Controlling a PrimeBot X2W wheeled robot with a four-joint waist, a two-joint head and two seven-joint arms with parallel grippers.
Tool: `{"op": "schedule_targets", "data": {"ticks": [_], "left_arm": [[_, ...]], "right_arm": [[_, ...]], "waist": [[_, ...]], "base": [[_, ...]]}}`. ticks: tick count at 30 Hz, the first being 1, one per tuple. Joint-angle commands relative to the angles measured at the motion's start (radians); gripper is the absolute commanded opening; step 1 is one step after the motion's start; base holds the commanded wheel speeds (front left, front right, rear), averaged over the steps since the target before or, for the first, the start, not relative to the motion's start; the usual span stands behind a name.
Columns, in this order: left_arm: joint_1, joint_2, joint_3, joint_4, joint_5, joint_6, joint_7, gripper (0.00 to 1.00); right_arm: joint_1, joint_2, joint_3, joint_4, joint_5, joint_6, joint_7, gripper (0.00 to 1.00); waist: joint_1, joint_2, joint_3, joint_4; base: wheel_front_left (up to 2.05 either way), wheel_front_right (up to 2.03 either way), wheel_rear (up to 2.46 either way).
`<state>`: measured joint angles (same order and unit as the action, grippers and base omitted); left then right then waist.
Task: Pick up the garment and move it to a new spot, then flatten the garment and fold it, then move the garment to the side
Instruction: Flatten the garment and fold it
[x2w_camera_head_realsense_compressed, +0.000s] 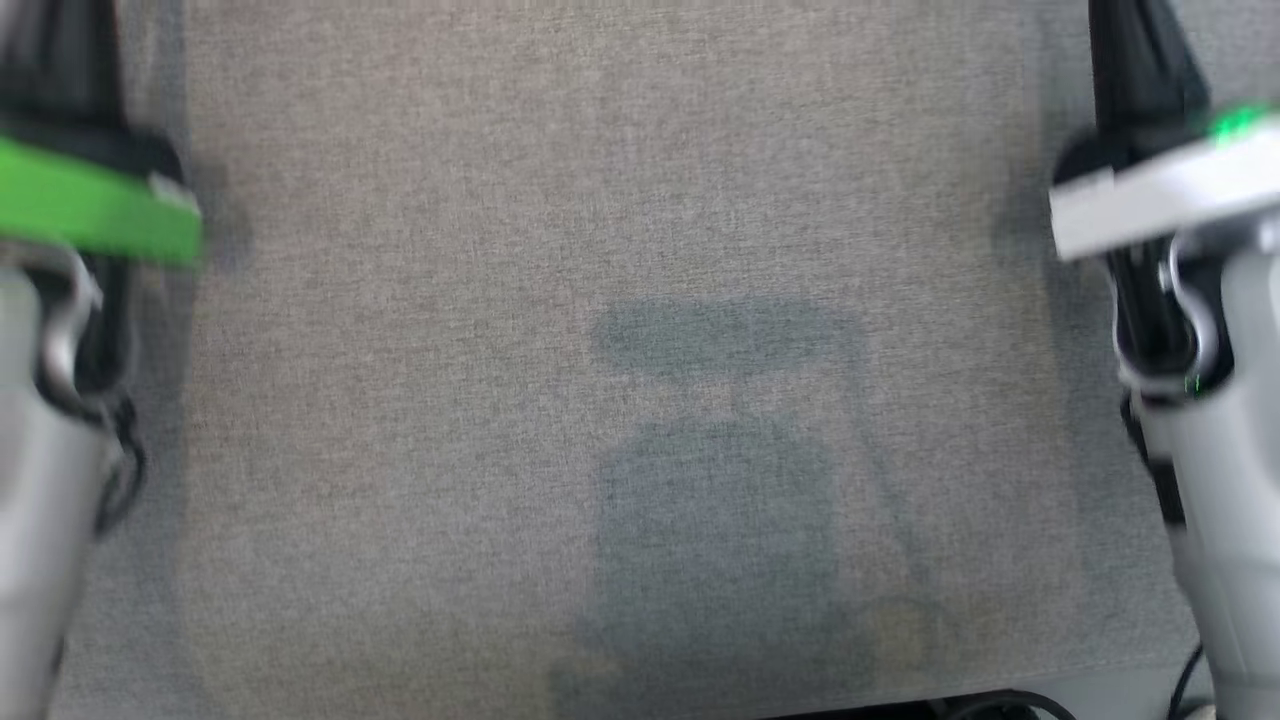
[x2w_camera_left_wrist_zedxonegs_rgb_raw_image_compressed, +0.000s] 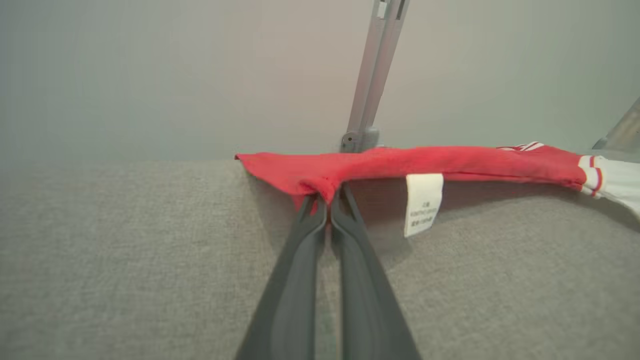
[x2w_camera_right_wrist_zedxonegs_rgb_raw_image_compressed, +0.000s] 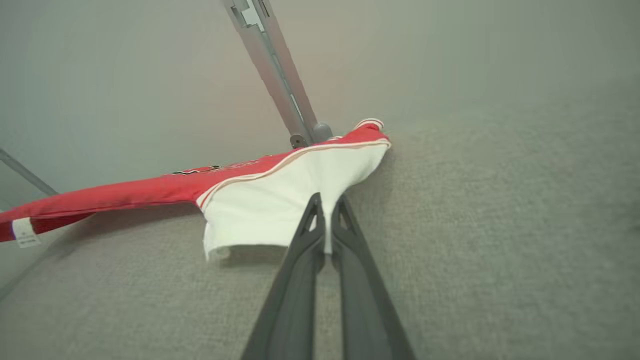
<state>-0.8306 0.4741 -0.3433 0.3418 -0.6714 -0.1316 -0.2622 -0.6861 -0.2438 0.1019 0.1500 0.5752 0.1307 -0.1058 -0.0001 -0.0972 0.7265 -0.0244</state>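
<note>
- Left hand (x2w_camera_left_wrist_zedxonegs_rgb_raw_image_compressed: 327, 197) sits closest in the left wrist view, dark fingers (x2w_camera_left_wrist_zedxonegs_rgb_raw_image_compressed: 300, 280) clenched on a bunched red corner of the garment (x2w_camera_left_wrist_zedxonegs_rgb_raw_image_compressed: 450, 160).
- Right hand (x2w_camera_right_wrist_zedxonegs_rgb_raw_image_compressed: 326, 205), right wrist view: fingers pinched tight on the garment's white panel (x2w_camera_right_wrist_zedxonegs_rgb_raw_image_compressed: 270, 210), near its lower edge.
- Table (x2w_camera_head_realsense_compressed: 600, 200) has a grey woven cover. The head view gives its wide middle with a soft shadow (x2w_camera_head_realsense_compressed: 720, 500), blurred, plus the left forearm (x2w_camera_head_realsense_compressed: 40, 480) and right forearm (x2w_camera_head_realsense_compressed: 1220, 520) at the two sides. A green band (x2w_camera_head_realsense_compressed: 90, 205) is on the left one.
- Garment is red with a white end panel and red-white trim (x2w_camera_left_wrist_zedxonegs_rgb_raw_image_compressed: 592, 175), and looks like a sports top. It is stretched between both hands, just above the table at its far part, with shadow under it.
- Long axis runs side to side across the robot: red end at the left hand, white end at the right.
- Grey metal strut (x2w_camera_right_wrist_zedxonegs_rgb_raw_image_compressed: 272, 65) rises behind the garment, against a plain wall.
- White care label (x2w_camera_left_wrist_zedxonegs_rgb_raw_image_compressed: 423, 202) hangs from the red hem near the left hand; print too small to read.
</note>
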Motion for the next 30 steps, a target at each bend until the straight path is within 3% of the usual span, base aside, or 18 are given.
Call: {"op": "schedule_targets", "data": {"ticks": [1, 14, 24, 30], "left_arm": [[0.088, 0.017, 0.009, -0.048, 0.032, 0.002, -0.003, 0.00], [0.661, -0.070, 0.068, -0.199, 0.132, 0.002, -0.003, 0.00], [1.090, -0.219, 0.113, -0.303, 0.217, 0.032, -0.003, 0.00], [1.154, -0.271, 0.092, -0.324, 0.189, 0.031, 0.014, 0.00]], "right_arm": [[0.085, -0.018, -0.005, -0.042, 0.022, 0.000, -0.003, 0.00], [0.619, -0.043, -0.082, -0.234, 0.076, 0.000, 0.063, 0.00], [1.056, -0.016, -0.208, -0.284, 0.109, -0.001, 0.083, 0.00], [1.081, 0.005, -0.256, -0.304, 0.153, -0.001, 0.071, 0.00]], "waist": [[0.0001, -0.0003, -0.085, -0.014], [0.0001, -0.0003, -0.373, -0.004], [0.0001, -0.0003, -0.496, 0.013], [0.0001, -0.0003, -0.486, 0.009]], "base": [[0.00, 0.00, 0.00], [0.00, 0.00, 0.00], [0.00, 0.00, 0.00], [0.00, 0.00, 0.00]]}}
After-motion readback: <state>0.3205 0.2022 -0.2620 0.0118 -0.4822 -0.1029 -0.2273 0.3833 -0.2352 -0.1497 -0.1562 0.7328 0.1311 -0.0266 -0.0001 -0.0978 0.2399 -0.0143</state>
